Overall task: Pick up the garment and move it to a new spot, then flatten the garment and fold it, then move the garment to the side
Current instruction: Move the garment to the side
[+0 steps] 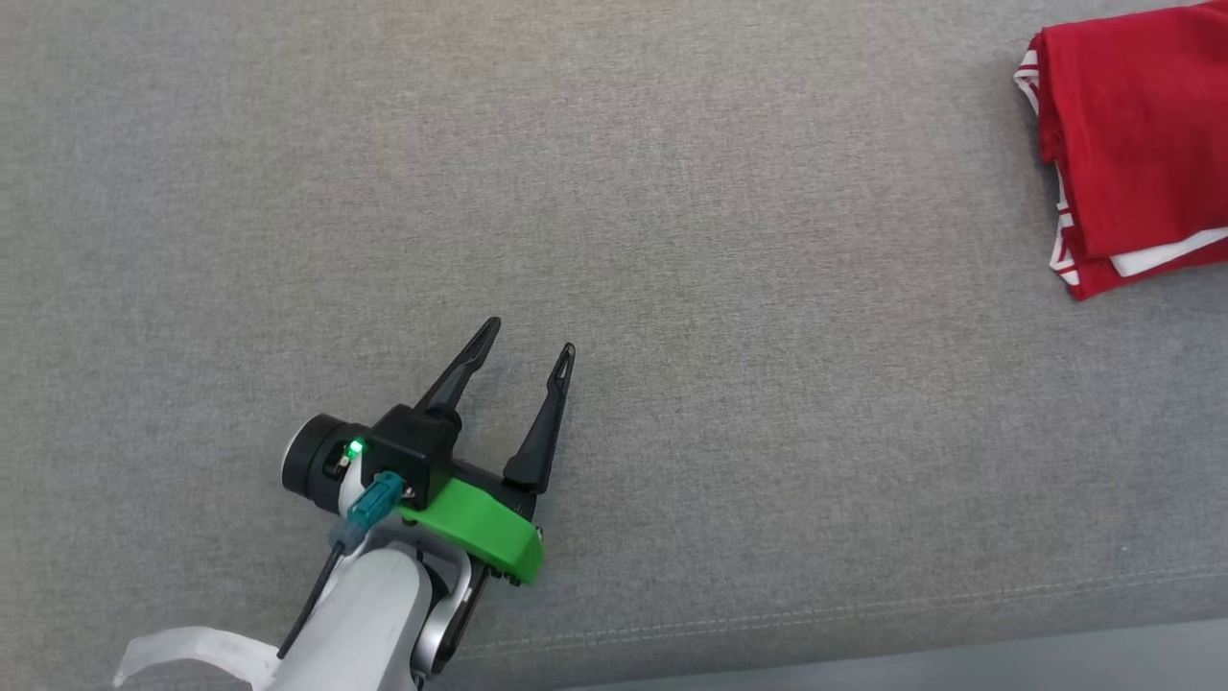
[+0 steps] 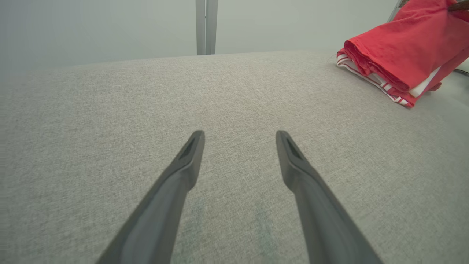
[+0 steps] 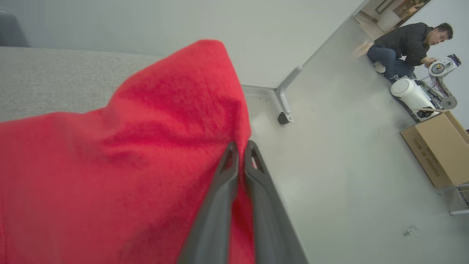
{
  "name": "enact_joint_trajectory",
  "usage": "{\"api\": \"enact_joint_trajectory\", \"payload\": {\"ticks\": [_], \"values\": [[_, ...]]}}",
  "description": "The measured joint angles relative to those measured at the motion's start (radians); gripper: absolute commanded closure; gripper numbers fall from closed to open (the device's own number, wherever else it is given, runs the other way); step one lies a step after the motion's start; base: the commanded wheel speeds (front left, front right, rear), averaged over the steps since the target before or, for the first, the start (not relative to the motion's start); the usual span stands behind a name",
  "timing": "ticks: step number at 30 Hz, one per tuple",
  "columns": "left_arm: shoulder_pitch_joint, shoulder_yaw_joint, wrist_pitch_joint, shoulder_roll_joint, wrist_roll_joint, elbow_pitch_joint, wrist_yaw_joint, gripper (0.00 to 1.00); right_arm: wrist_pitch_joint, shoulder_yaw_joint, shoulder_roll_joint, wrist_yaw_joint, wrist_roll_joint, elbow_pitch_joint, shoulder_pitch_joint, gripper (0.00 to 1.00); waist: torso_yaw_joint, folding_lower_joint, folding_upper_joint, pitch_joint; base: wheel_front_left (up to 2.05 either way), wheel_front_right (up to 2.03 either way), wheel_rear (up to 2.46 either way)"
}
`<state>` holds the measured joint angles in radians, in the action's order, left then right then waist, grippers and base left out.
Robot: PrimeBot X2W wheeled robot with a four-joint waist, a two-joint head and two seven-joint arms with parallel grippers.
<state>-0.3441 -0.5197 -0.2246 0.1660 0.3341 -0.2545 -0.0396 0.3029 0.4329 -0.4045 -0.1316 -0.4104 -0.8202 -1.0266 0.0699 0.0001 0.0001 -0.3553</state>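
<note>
A folded red garment [image 1: 1142, 144] with white striped trim is seen at about two o'clock in the head view, lying on the grey fabric surface [image 1: 672, 240] at its right edge and partly cut off by the frame. Several stacked layers can be made out, with white bands showing along the lower and left edges. The left gripper [image 1: 531, 338] is found at about seven o'clock in the same view, over bare grey cloth and well apart from the garment; its two dark fingers are spread wide, pointed toward one o'clock, and nothing is held between them. In the left wrist view the same spread fingers [image 2: 190, 161] are shown above the surface, with the garment at two o'clock, its far corner raised toward the frame's top right. In the right wrist view the right gripper [image 3: 241, 146] is seen with its fingers pressed together and clamped on a fold of the red cloth, which is drawn up into a peak toward eleven o'clock. Beyond the surface's edge a castered metal leg [image 3: 284, 106] is seen near one o'clock, and a crouching person [image 3: 406, 47] and a cardboard box [image 3: 439, 146] are visible on the pale floor [image 3: 348, 183] between two and three o'clock.
</note>
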Motion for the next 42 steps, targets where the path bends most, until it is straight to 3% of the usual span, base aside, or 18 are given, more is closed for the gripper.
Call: {"api": "enact_joint_trajectory", "payload": {"ticks": [1,2,3,11,21,29,36,42], "values": [[-0.001,-0.003,0.004,0.002,-0.004,0.005,0.0,0.0,0.0,0.022,-0.001,0.0,-0.024,0.0,0.004,0.87,-0.007,0.0,0.0,-0.003,0.0,0.0,0.0],[-0.003,-0.007,0.004,0.005,-0.008,0.01,0.0,0.0,-0.002,0.042,0.001,0.0,-0.049,0.007,0.011,0.23,-0.014,0.0,0.0,-0.007,0.0,0.0,0.0],[-0.007,-0.011,0.004,0.007,-0.014,0.014,0.0,0.0,-0.008,0.063,0.004,0.0,-0.068,0.014,0.018,0.0,-0.021,0.0,0.0,-0.011,0.0,0.0,0.0],[-0.028,-0.016,-0.001,0.023,-0.04,0.04,0.023,0.0,-0.079,0.147,0.064,0.0,-0.159,-0.001,0.03,0.0,-0.049,0.0,-0.0001,-0.023,0.0,0.0,0.0],[0.007,0.066,-0.002,-0.002,0.07,0.042,0.052,0.0,-0.245,0.149,0.154,0.0,-0.157,-0.031,0.065,0.0,-0.031,-0.0001,0.0,0.043,0.0,0.0,0.0],[0.066,0.142,-0.001,0.0,0.129,0.008,0.115,0.0,-0.47,0.171,0.275,0.0,0.026,-0.054,0.15,0.0,-0.03,-0.0001,0.0,0.134,0.0,0.0,0.0],[0.143,0.23,0.01,0.025,0.19,-0.002,0.178,0.0,-0.546,0.044,0.336,0.0,0.228,-0.055,0.261,0.0,-0.041,-0.0001,0.0,0.232,0.0,0.0,0.0],[0.211,0.304,0.009,0.04,0.261,0.005,0.196,0.0,-0.56,-0.098,0.353,0.0,0.433,0.056,0.399,0.0,-0.053,-0.0001,0.0,0.309,0.0,0.0,0.0]]}}
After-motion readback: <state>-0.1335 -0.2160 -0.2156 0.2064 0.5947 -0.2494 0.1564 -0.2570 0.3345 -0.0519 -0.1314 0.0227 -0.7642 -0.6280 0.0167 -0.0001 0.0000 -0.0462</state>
